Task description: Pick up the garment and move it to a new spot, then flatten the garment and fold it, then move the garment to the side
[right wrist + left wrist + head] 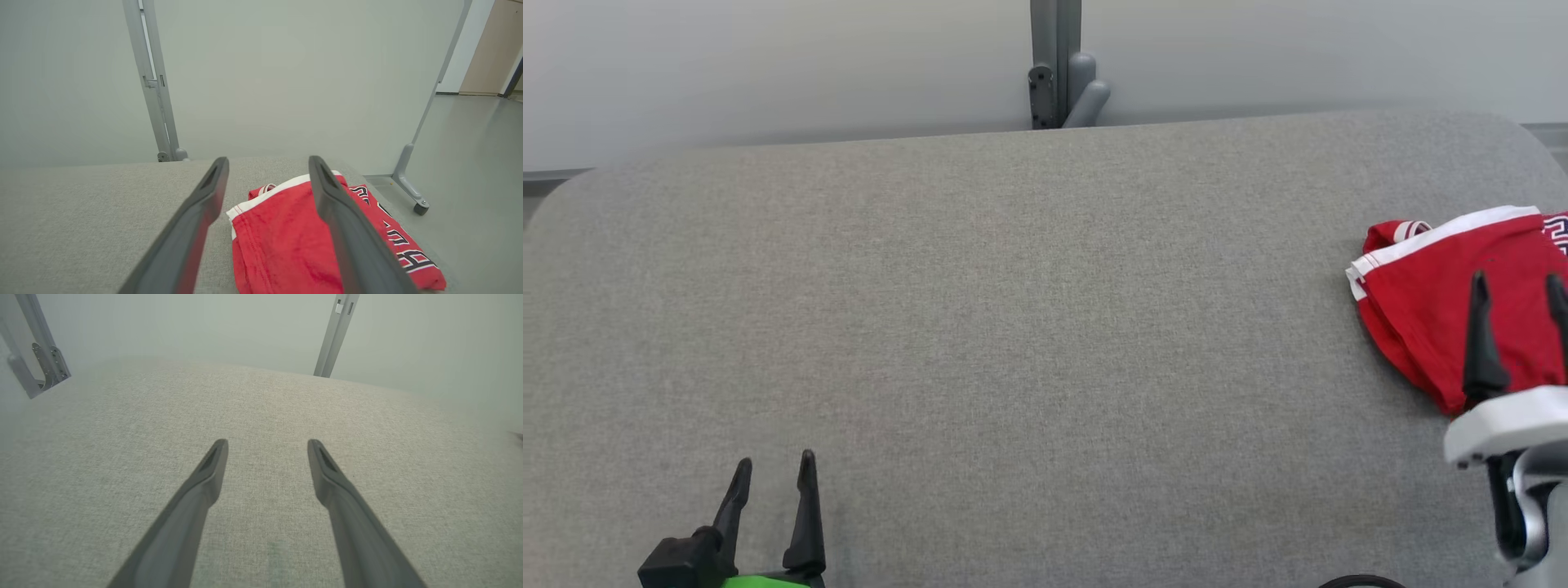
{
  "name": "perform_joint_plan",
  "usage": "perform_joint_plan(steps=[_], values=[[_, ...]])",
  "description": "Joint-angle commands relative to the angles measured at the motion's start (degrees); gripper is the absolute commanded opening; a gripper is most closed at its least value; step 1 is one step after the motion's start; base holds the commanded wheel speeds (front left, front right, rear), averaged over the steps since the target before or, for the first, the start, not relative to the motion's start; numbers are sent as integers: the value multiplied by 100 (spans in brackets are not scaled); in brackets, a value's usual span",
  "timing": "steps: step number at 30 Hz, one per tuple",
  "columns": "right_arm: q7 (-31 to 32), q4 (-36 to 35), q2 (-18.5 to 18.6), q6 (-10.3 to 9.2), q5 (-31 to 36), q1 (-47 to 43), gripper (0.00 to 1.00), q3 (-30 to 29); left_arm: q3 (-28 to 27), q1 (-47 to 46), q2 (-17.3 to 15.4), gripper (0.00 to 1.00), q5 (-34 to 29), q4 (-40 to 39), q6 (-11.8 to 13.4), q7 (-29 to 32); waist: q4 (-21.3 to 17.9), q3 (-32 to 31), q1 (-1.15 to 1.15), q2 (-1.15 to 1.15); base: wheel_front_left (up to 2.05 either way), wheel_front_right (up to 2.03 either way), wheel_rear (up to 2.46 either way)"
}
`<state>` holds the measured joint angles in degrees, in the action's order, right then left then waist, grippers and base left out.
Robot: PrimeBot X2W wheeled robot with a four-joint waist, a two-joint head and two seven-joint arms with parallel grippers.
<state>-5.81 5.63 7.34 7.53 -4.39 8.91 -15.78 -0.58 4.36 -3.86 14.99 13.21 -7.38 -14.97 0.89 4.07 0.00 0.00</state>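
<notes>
We see the red garment, folded, at the right edge of the grey counter. Our right tool stands over it, released, fingers spread with nothing between them. Our left tool, likewise released and empty, sits over the counter's near left, well apart from the garment. White trim runs along the garment's far edge.
</notes>
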Motion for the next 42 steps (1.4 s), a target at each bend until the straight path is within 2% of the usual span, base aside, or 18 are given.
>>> perform_joint_plan(steps=[1,6,14,23,33,35,42], values=[[-194,-24,-23,-10,61,-244,100,61,-48,84,0,100,-55,10,-11,-23,196,-238,0,0,0,0,0],[-760,248,-261,-10,514,-837,100,74,-80,176,-26,100,-115,47,-11,-23,387,-400,0,0,0,0,0],[-948,696,-414,-10,1102,-1040,100,-164,58,117,-129,100,-84,60,-11,-23,510,-431,0,0,0,0,0],[-941,704,-438,-10,936,-1110,100,-64,334,87,-252,100,58,-6,-11,-23,488,-470,0,0,0,0,0],[-942,667,-438,-10,862,-1052,100,55,349,12,-292,100,94,46,-11,-23,453,-488,0,0,0,0,0],[-943,679,-423,-10,847,-1069,100,46,311,26,-246,100,23,82,-1,-22,848,-505,0,0,0,0,0],[-943,627,-438,-9,908,-1063,100,159,423,45,-234,100,46,117,-12,-23,851,-496,0,0,0,0,0]])
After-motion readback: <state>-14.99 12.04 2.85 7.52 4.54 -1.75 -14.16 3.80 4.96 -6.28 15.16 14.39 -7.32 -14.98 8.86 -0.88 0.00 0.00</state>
